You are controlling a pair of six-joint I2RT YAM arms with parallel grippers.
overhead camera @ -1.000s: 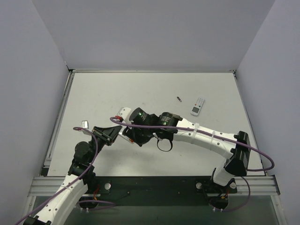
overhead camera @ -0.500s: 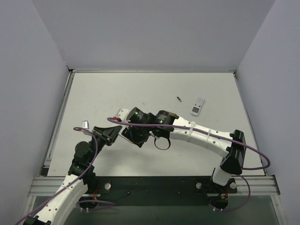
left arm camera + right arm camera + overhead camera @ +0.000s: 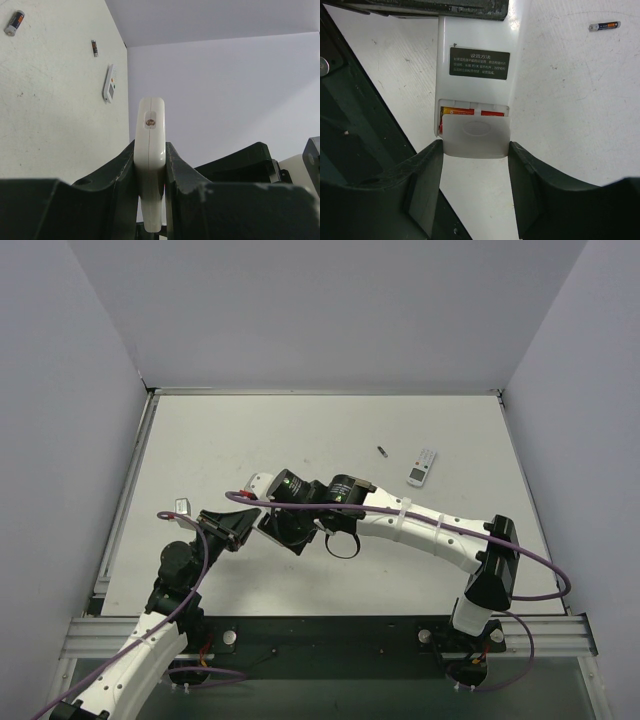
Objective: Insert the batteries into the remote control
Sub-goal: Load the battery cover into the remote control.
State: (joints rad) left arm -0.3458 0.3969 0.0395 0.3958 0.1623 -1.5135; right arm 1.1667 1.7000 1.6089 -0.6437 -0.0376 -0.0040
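The table [image 3: 300,430] is sitting as it was, nothing loose on it having shifted; what is changing is the right arm [image 3: 430,530], which over the last second has been creeping leftward, its wrist closing in on the left arm [image 3: 170,580] near the table's left-centre; the left arm itself is not budging.

The left gripper [image 3: 150,155] is clamping the remote [image 3: 475,30] by its front and back faces, jaws closed snug across its thickness, holding it up off the table with its back turned toward the other arm; the dark label [image 3: 479,62] on that back is facing the right wrist camera.

The right gripper [image 3: 476,150] is pinching the cover [image 3: 476,137] between its fingers, jaws narrowed to the cover's width, and is pressing it against the mouth of the battery bay; the cover is already overlapping the bay, leaving only a strip open.

In that strip the batteries [image 3: 470,111] are showing red, lying side by side inside the remote; so, as I am reading it, the loading proper is done and that leftward creep is the cover being slid home; what is remaining looks like the last push until it latches, and the risk is the cover skewing in its rails.

Far off to the right, a second remote [image 3: 422,467] and a dark spare cell [image 3: 383,451] are lying untouched.
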